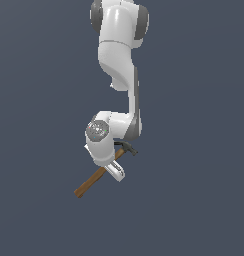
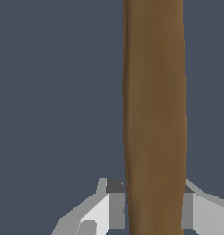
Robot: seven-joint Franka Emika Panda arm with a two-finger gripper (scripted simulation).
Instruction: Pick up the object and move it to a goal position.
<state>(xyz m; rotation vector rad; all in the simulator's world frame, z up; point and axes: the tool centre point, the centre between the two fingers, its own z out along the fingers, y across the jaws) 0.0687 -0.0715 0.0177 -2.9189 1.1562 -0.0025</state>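
Note:
The object is a claw hammer [image 1: 95,177] with a long brown wooden handle and a small dark head [image 1: 128,148]. In the exterior view it lies slanted, head up toward the exterior view's right, handle end down toward the left. My gripper [image 1: 115,169] comes down on the handle close below the head. In the wrist view the handle [image 2: 154,105] fills the gap between the two fingers [image 2: 114,207], and both pads press against its sides. The gripper [image 2: 153,206] is shut on the hammer. No goal marker shows in either view.
The white arm [image 1: 119,55] reaches down from the top of the exterior view, and its wrist [image 1: 100,136] hides part of the hammer's handle. Around it there is only a plain dark grey-blue ground.

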